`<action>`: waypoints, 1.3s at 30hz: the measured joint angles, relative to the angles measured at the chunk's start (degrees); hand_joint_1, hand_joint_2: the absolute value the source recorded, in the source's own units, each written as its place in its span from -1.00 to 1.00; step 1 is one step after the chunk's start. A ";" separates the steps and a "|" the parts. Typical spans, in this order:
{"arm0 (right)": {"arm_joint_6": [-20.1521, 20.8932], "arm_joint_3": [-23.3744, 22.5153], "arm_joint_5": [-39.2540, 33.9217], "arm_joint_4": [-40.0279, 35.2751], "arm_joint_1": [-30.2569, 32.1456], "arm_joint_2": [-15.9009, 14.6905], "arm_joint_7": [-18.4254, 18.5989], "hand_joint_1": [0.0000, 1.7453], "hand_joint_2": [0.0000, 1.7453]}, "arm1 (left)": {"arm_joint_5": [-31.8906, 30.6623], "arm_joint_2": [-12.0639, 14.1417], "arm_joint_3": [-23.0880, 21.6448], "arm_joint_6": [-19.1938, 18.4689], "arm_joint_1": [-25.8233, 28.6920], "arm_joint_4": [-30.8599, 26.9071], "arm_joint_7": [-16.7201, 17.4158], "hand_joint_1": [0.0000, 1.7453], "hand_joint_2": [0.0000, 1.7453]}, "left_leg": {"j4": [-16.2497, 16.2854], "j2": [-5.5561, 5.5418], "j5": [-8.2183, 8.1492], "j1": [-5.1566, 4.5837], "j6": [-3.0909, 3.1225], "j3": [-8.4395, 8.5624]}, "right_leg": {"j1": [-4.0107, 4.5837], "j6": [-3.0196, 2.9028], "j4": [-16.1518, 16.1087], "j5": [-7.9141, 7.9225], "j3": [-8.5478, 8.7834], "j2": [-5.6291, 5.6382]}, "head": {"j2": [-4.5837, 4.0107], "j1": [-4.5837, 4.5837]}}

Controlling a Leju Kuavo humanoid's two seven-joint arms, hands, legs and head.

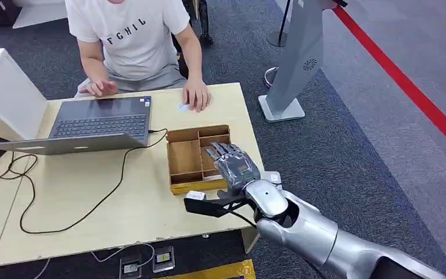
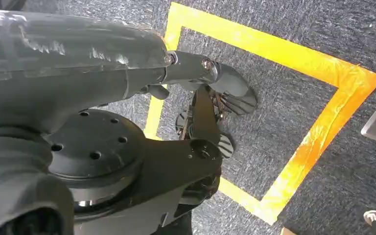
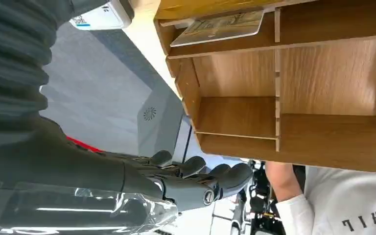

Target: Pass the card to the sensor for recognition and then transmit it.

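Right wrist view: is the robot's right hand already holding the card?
No: the card lies in a compartment of the wooden box, while the right hand hovers empty.

Tan wooden tray (image 1: 180,160), grey laptop (image 1: 96,125), white shirt (image 1: 130,35), red floor stripe (image 1: 406,84), yellow floor tape (image 2: 318,132)

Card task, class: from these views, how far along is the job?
Done: little that shows. In hand: the right hand hovers open over the wooden divided tray, fingers empty. A card lies in one tray compartment. Left: grasp it, present it for recognition, then pass it on, likely to the person's hand on the table.
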 joint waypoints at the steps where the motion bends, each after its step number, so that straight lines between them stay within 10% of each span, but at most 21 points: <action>1: -0.04 -0.06 -0.09 0.37 -0.01 0.04 -0.02 -1.00 1.00 | -0.07 0.00 0.00 0.00 0.00 0.00 0.00 -1.00 -1.00 | 0.00 0.00 0.00 0.00 0.00 0.00 | 0.00 0.00 0.00 0.00 0.00 0.00 | 0.00 0.00; 39: -0.28 -2.97 -1.53 8.39 0.17 1.46 -1.22 -1.00 1.00 | -0.48 0.00 -1.36 0.02 -0.01 0.00 0.00 -1.00 -1.00 | 0.00 0.00 0.00 0.00 0.00 -0.01 | 0.00 0.00 0.00 0.00 -0.03 0.01 | 0.00 0.00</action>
